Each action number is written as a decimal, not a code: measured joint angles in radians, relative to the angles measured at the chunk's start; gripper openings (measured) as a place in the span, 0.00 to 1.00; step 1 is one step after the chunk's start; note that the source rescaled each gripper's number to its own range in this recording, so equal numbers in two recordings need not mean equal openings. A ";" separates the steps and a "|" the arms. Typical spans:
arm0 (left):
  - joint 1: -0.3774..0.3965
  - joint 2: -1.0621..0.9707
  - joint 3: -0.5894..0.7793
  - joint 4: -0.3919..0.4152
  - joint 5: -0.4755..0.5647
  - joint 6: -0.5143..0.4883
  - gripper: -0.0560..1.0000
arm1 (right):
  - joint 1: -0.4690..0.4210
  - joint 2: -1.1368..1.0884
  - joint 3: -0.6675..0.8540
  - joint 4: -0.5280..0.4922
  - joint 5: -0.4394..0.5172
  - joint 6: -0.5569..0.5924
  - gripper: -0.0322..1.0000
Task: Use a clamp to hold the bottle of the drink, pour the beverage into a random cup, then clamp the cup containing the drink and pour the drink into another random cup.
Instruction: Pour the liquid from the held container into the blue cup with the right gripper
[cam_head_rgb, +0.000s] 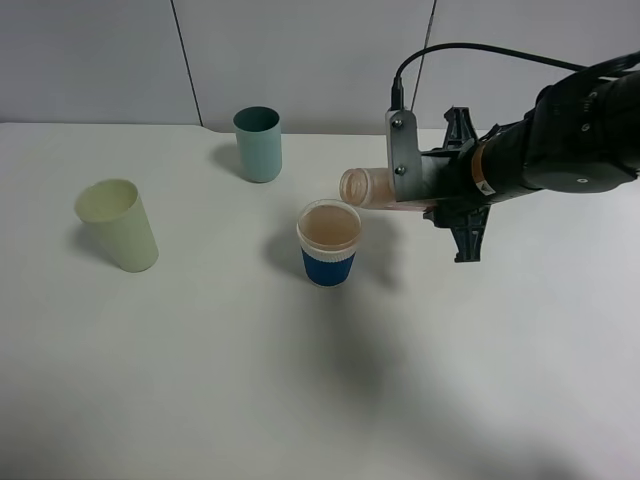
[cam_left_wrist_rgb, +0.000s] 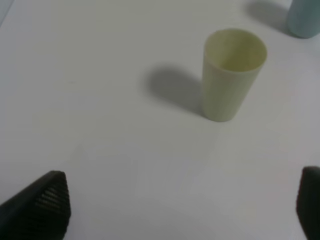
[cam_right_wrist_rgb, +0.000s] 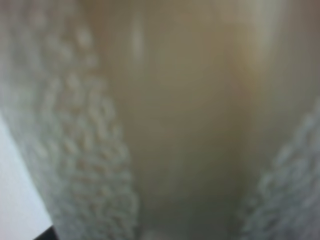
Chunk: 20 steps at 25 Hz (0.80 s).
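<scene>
Right clamp (cam_head_rgb: 408, 193) fingers (cam_head_rgb: 404, 150) squeeze the bottle (cam_head_rgb: 365, 187), tipped sideways above the blue-banded cup (cam_head_rgb: 329, 262) holding beige beverage (cam_head_rgb: 329, 228); left gripper (cam_left_wrist_rgb: 182, 205) fingers apart

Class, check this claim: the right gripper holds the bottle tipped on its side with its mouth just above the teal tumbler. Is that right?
One detail is wrong. The right gripper does hold the bottle tipped on its side, but its mouth is just above the short blue-banded cup, not the teal tumbler, which stands apart farther back. The exterior high view shows this.
</scene>
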 joint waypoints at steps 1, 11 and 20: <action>0.000 0.000 0.000 0.000 0.000 0.000 0.69 | 0.000 0.000 0.000 -0.003 0.000 0.000 0.04; 0.000 0.000 0.000 0.000 0.000 0.000 0.69 | 0.000 0.000 0.000 -0.052 -0.001 0.000 0.04; 0.000 0.000 0.000 0.000 0.000 0.000 0.69 | 0.000 0.000 -0.051 -0.055 0.005 0.002 0.04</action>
